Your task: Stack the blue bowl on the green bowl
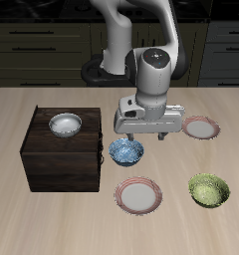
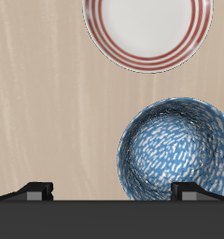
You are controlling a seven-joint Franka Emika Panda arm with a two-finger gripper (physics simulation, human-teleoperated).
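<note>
The blue bowl (image 1: 126, 151) with its blue-and-white mottled glaze sits upright on the table beside a dark wooden box. It also shows in the wrist view (image 2: 175, 154). The green bowl (image 1: 208, 189) sits apart, near the table's front edge, and is out of the wrist view. My gripper (image 1: 148, 134) hangs open and empty above the table, just behind the blue bowl and a little to one side of it. In the wrist view the gripper (image 2: 112, 191) is spread wide, and one fingertip (image 2: 189, 190) lies over the blue bowl's rim.
A pink-rimmed plate (image 1: 138, 195) lies in front of the blue bowl and shows in the wrist view (image 2: 148, 28). A second plate (image 1: 201, 127) lies farther back. A silvery-white bowl (image 1: 65, 125) rests on the dark wooden box (image 1: 60, 159).
</note>
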